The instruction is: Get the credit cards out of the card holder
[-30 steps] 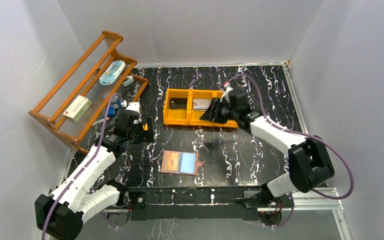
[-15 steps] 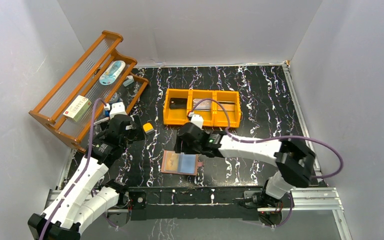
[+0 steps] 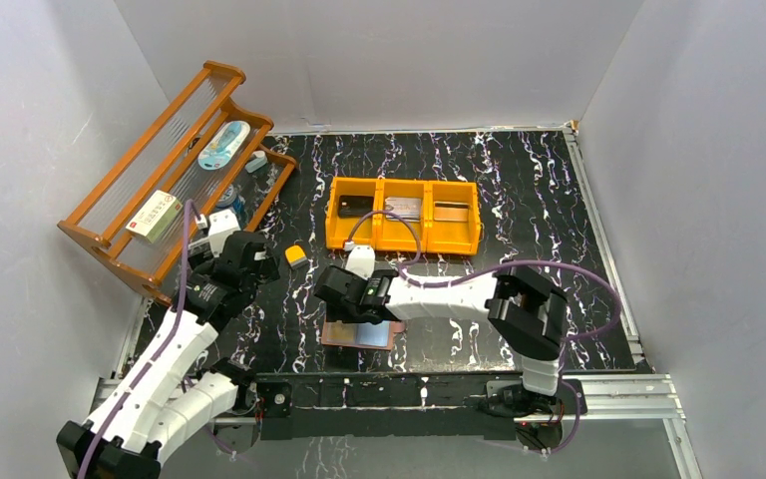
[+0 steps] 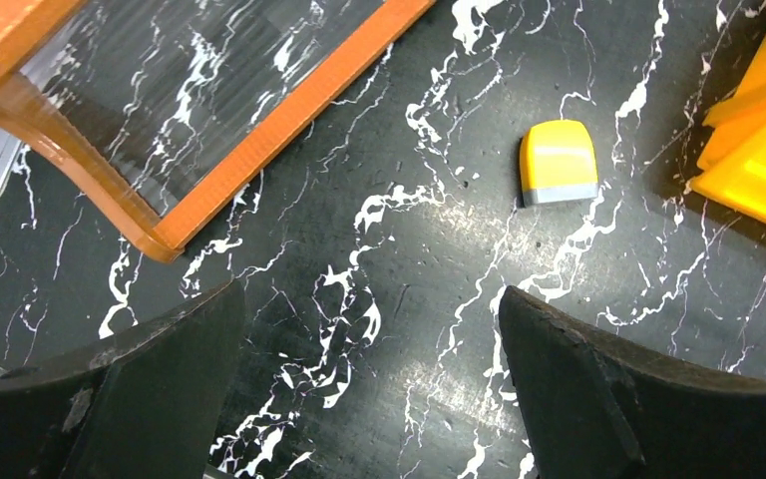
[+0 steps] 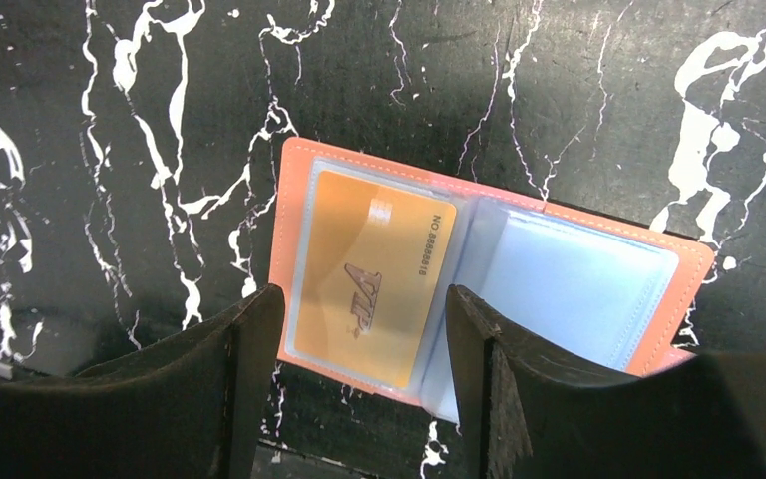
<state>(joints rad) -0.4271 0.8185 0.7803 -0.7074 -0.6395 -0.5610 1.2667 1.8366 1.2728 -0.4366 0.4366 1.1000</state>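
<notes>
Big word on the yellow-orange card (image 5: 374, 279): "VIP", in slanted brown letters.
Small line on the same card: "NO", then a row of digits, mostly eights; the last ones are unclear.
Where the card sits: left pocket of the card holder (image 5: 569, 289).
White box (image 3: 154, 216) on the rack (image 3: 175, 150): a red mark, words too small to read.

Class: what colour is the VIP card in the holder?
VIP card is yellow-orange; best in right wrist view.

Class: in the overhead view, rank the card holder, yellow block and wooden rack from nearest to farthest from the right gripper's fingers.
1. Card holder: directly beneath, front centre.
2. Yellow block: a little to the left, further back.
3. Wooden rack: far left, against the wall.
</notes>
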